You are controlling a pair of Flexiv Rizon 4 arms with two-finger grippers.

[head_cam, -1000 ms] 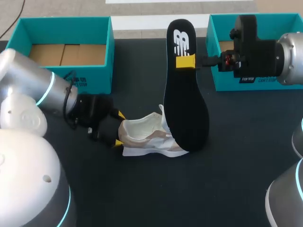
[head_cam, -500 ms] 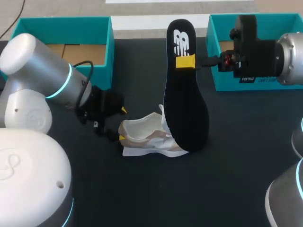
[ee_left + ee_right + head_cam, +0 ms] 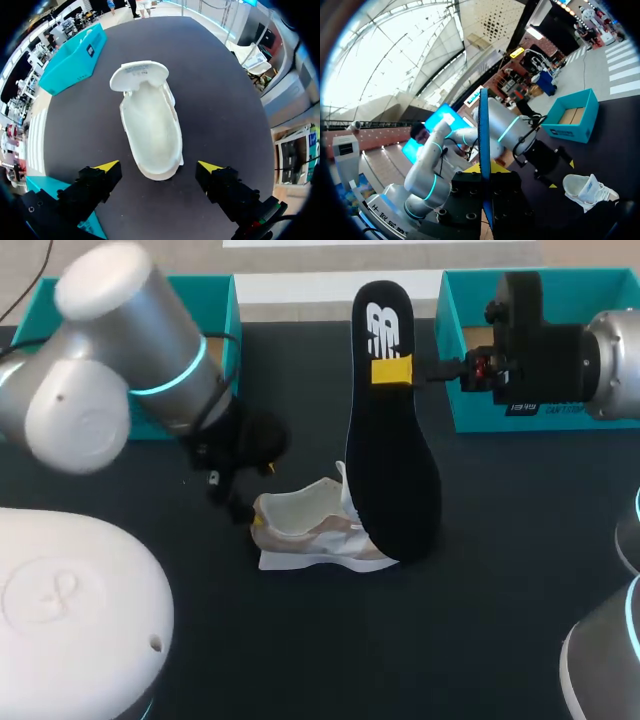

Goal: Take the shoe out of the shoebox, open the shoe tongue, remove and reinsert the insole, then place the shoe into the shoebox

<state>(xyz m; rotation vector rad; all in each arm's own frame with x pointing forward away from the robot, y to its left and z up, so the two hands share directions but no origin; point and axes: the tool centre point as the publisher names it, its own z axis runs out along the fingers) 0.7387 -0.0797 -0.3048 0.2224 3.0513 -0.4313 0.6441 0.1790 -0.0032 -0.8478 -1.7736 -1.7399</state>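
A white and beige shoe [image 3: 310, 530] lies on the dark table [image 3: 330, 640] with its tongue [image 3: 139, 76] folded forward and its inside bare [image 3: 150, 125]. My left gripper [image 3: 258, 495] hangs open just behind the heel, one yellow fingertip on each side of it [image 3: 159, 166]. My right gripper [image 3: 392, 371] is shut on the black insole [image 3: 390, 470] near its heel end. The insole is held upright, its lower end in the air well above the shoe. In the right wrist view the insole [image 3: 484, 145] shows edge-on between the fingers, with the shoe [image 3: 590, 192] beyond.
A teal shoebox [image 3: 215, 405] stands at the back left, partly behind my left arm. A second teal box [image 3: 470, 400] stands at the back right behind my right gripper. Bare table lies in front of the shoe.
My left arm has swung upward and its gripper has shifted slightly right and away, staying open at the shoe's heel. The right arm and the insole have not moved.
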